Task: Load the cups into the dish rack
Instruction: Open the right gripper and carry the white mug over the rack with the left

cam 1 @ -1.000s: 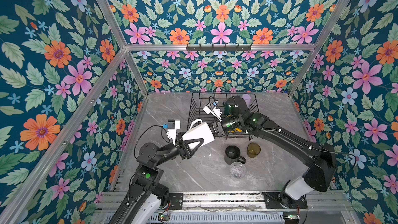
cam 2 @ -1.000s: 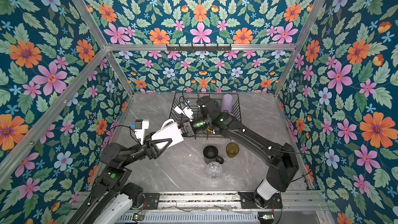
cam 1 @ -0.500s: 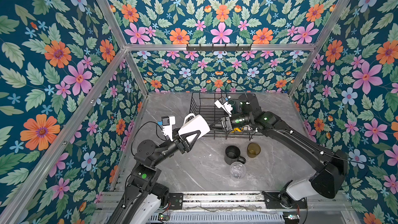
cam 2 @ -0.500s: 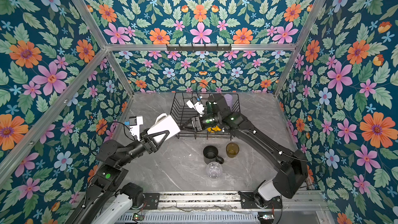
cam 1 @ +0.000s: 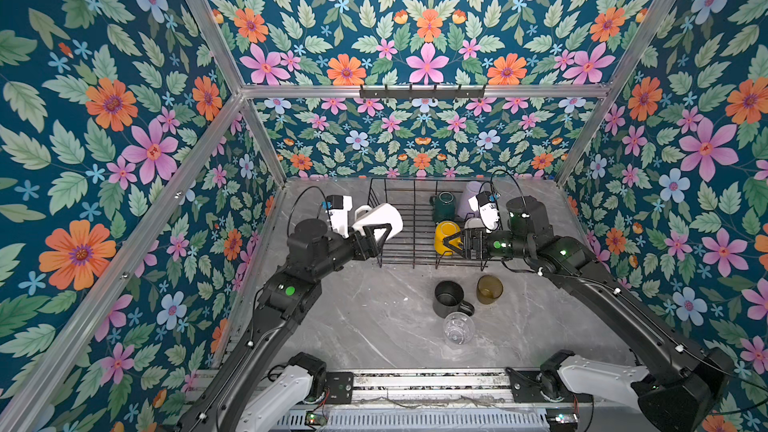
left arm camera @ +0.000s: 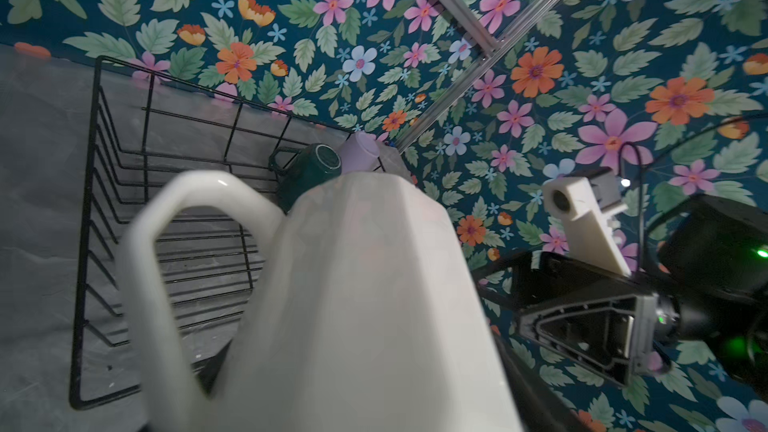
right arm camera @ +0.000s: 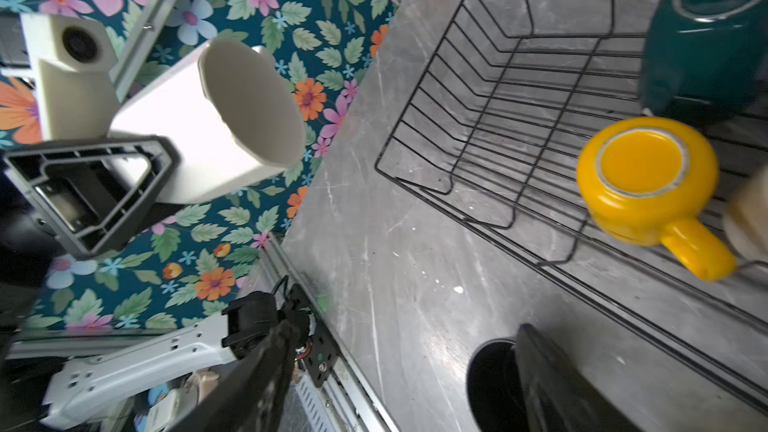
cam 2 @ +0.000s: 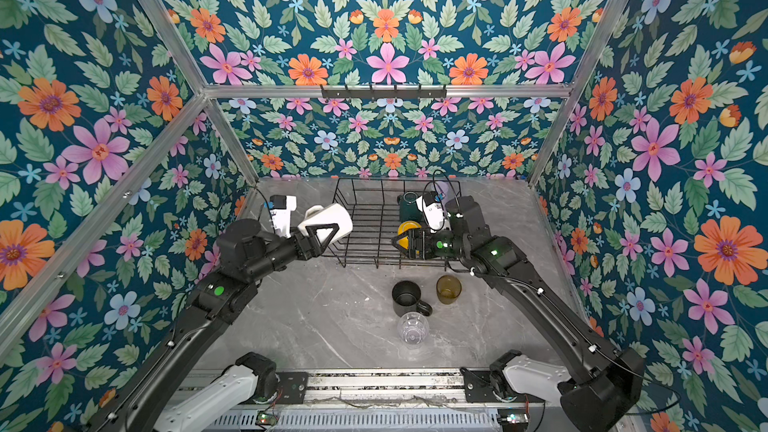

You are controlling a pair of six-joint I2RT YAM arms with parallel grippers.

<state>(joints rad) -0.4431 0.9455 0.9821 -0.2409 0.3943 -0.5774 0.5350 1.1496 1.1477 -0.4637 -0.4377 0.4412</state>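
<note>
Cups first: the yellow mug (cam 1: 446,232) stands base-up on the wires of the dish rack (cam 1: 415,218), near its front right corner. A second ago the right gripper (cam 1: 451,245) was at the white mug. The gripper's jaws have now spread wide and are well above the rack, and the wrist view shows the yellow mug free. That cup looks loaded, next to the dark green mug (cam 1: 442,205) and the lilac tumbler (cam 1: 471,199).

Meanwhile the left gripper (cam 1: 384,226), clamped on the tilted white mug (cam 1: 382,213), has moved from over the table (cam 1: 374,326) to the rack's left edge. That mug is probably the next to go in.

The black mug (cam 1: 449,299), brown tumbler (cam 1: 488,288) and clear glass (cam 1: 459,328) wait on the table in front of the rack. Roughly half the job is left.
</note>
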